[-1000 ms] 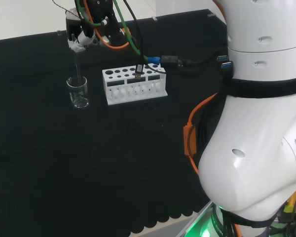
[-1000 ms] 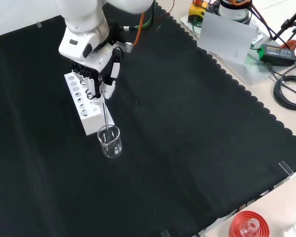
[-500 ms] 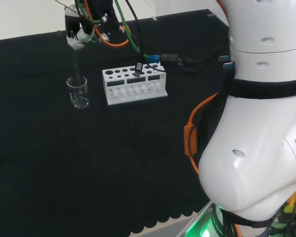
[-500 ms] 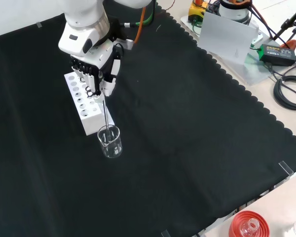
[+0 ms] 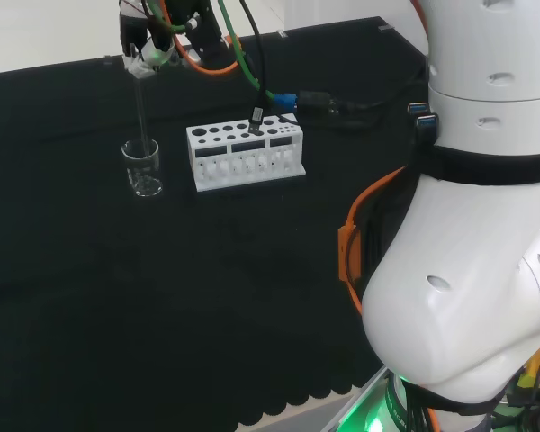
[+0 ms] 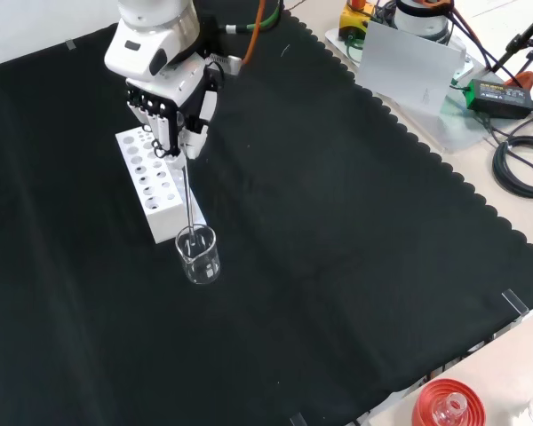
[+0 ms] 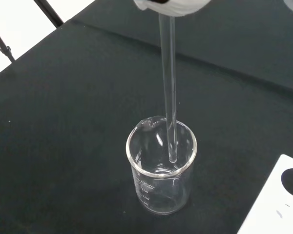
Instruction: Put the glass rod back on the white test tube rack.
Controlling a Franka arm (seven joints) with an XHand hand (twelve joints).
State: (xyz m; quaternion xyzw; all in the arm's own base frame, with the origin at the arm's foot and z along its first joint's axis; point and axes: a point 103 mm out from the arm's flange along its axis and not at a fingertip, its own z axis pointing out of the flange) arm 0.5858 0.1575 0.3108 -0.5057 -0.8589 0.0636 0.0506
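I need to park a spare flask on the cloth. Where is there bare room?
The wide cloth right of the beaker in the front view is bare to its scalloped edge. It is crowded where the robot hand holds the glass rod above the beaker beside the white rack.

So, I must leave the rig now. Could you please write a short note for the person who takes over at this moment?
Robot hand: shut on the glass rod, gripped at the rod's top end, above the beaker.
Glass rod: upright, its lower tip inside the clear beaker, in the wrist view near the rim and off the bottom.
White test tube rack: stands on the black cloth next to the beaker.
Done: rod grasped and partly lifted.
Left: clear the beaker rim, carry the rod to the rack, set it there, release.
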